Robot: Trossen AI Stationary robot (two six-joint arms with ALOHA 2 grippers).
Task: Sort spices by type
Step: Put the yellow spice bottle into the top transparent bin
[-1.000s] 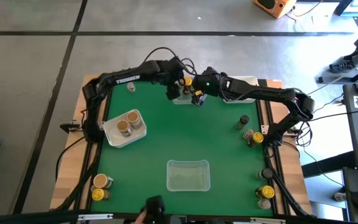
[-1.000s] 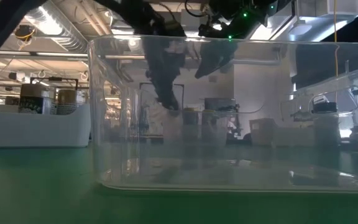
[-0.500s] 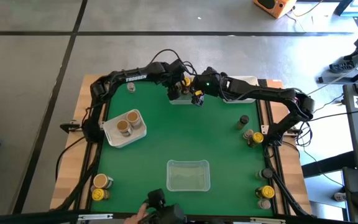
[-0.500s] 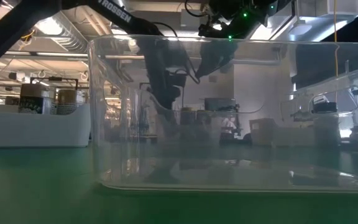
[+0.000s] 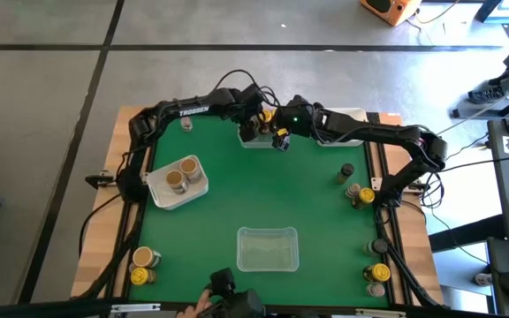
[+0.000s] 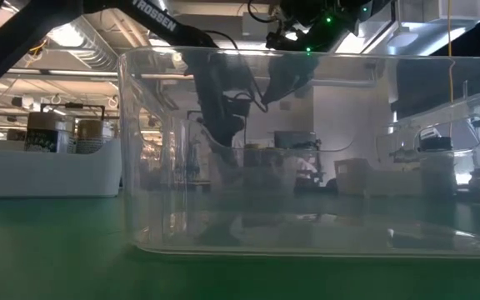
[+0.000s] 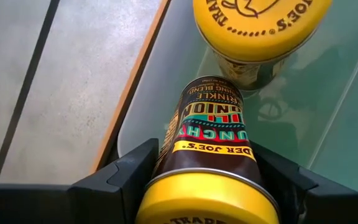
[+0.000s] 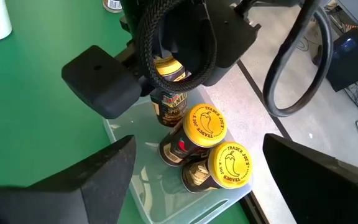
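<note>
At the table's far edge stands a clear tub. In it stand two yellow-lidded spice jars; one shows in the left wrist view. My left gripper reaches down into this tub, shut on a third yellow-lidded jar. My right gripper hovers open right beside the tub, on its right, and touches nothing. Other spice jars stand in small groups along the table's edges. My left gripper pinches the yellow-lidded jar between its two fingers, one finger on either side of the body just below the lid. It comes from above, pointing down. The jar stays upright in the tub; whether its base rests on the floor, I cannot tell.
A white tub on the left holds tan-lidded jars. An empty clear tub stands near the front edge. Jars stand at the right edge, near right corner, near left corner and far left.
My left arm has lowered the held jar a little further into the far tub. For the last half second it has kept still. My right gripper has not moved.
</note>
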